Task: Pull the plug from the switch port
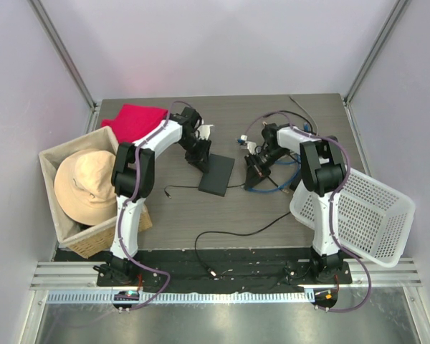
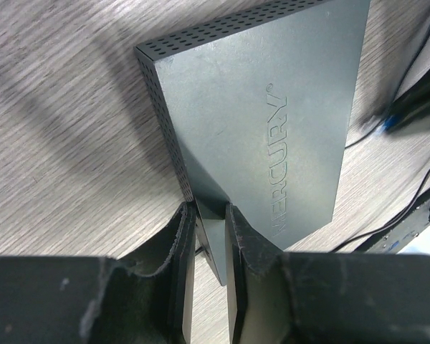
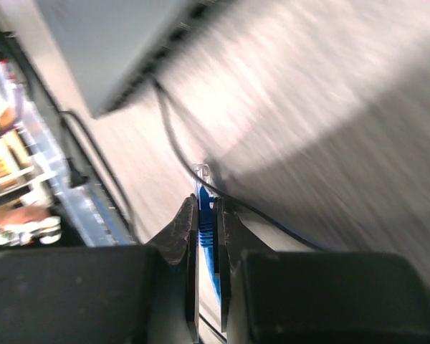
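The switch (image 1: 216, 174) is a flat black box lying on the wooden table; in the left wrist view (image 2: 258, 122) it reads "MERCURY". My left gripper (image 1: 199, 154) is shut on its left edge. My right gripper (image 1: 256, 164) is shut on the blue plug (image 3: 205, 215), whose clear tip (image 3: 202, 174) sticks out past the fingertips. The plug is out of the port and apart from the switch (image 3: 107, 43), which lies at the upper left of the right wrist view. The blue cable (image 1: 269, 188) trails behind the right gripper. A thin black cable (image 3: 168, 136) passes under the switch.
A wicker basket (image 1: 54, 154) holding a tan hat (image 1: 86, 186) stands at the left, with a red cloth (image 1: 135, 120) behind it. A white plastic basket (image 1: 362, 215) lies tilted at the right. Loose black cables (image 1: 229, 233) cross the near table.
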Controlling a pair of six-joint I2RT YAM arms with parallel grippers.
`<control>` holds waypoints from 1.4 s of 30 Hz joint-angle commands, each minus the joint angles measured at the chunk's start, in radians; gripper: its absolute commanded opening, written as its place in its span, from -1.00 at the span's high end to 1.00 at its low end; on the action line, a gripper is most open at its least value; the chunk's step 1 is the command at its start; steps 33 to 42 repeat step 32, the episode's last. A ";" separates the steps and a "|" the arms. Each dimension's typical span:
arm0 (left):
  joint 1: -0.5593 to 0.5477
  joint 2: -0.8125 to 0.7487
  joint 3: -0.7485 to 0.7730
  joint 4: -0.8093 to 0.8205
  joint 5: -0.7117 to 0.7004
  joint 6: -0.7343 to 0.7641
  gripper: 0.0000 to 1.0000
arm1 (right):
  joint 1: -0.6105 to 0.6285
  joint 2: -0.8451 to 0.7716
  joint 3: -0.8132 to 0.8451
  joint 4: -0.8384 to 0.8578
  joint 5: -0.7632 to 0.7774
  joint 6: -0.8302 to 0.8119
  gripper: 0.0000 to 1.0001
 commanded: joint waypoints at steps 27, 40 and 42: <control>0.058 -0.228 0.569 0.007 -0.317 0.169 -0.99 | -0.032 -0.091 0.932 0.384 0.965 0.457 -0.99; 0.058 -0.394 0.453 0.262 -0.430 0.152 -0.99 | 0.037 -0.216 0.901 0.435 1.086 0.350 -0.99; 0.058 -0.394 0.453 0.262 -0.430 0.152 -0.99 | 0.037 -0.216 0.901 0.435 1.086 0.350 -0.99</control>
